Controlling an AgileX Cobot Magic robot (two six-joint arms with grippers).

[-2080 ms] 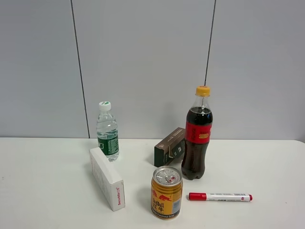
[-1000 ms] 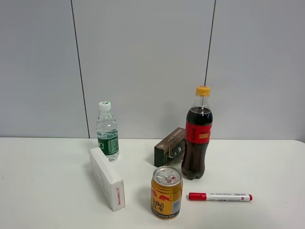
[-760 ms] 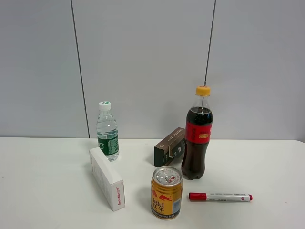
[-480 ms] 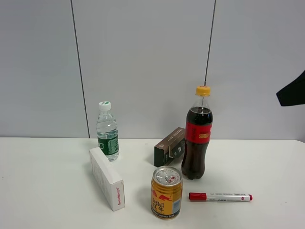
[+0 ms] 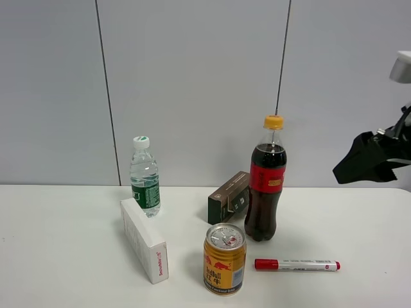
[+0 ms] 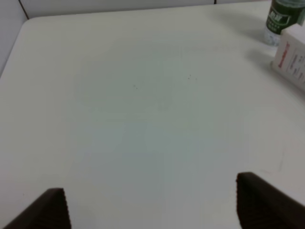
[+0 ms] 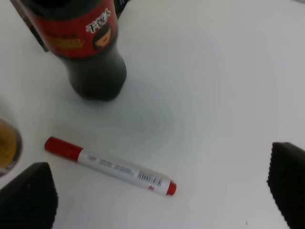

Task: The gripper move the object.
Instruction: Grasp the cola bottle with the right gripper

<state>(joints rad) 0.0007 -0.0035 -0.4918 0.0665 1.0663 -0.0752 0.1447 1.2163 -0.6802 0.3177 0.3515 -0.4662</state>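
We have the right gripper [image 5: 361, 160], spread wide and empty, up to the right of the upright cola bottle [image 5: 265, 186].

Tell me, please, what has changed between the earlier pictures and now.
The right gripper came in from the right edge of the exterior high view and moved left and down toward the cola bottle, jaws open, holding nothing. The cola bottle, can, marker, water bottle, white box and brown box stayed in place.
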